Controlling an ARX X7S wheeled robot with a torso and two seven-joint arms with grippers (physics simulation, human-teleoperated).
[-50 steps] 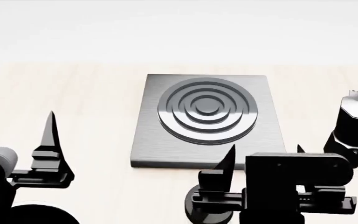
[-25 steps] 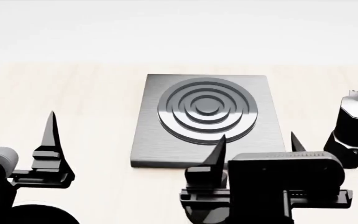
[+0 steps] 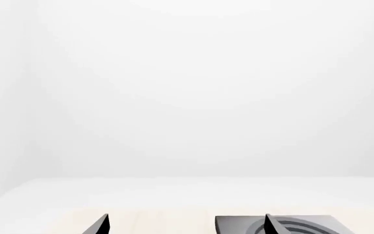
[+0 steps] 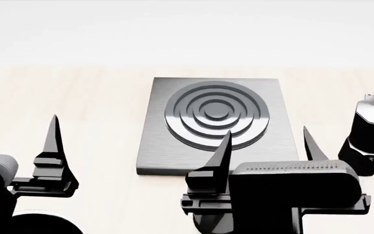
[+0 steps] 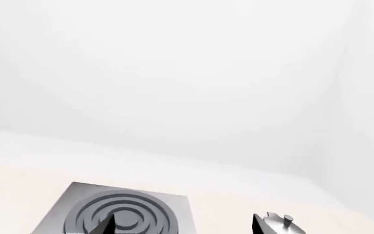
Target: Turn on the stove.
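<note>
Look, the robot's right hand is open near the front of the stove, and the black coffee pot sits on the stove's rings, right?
Not quite. The coffee pot stands on the table beside the stove, off to its right, not on the rings. The head view shows this. The right hand is indeed open near the stove's front edge.

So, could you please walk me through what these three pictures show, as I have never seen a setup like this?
They are simulator renders of a two-armed robot. The head view looks down over both arms; the other two come from cameras near each gripper. On the pale wooden table lies the stove, a flat grey hotplate with dark rings, with a black moka pot to its right. The left gripper stands open beside the stove, holding nothing. The right gripper is open too, its pointed fingers spread at the stove's near edge, also empty. The knob is visible.
</note>
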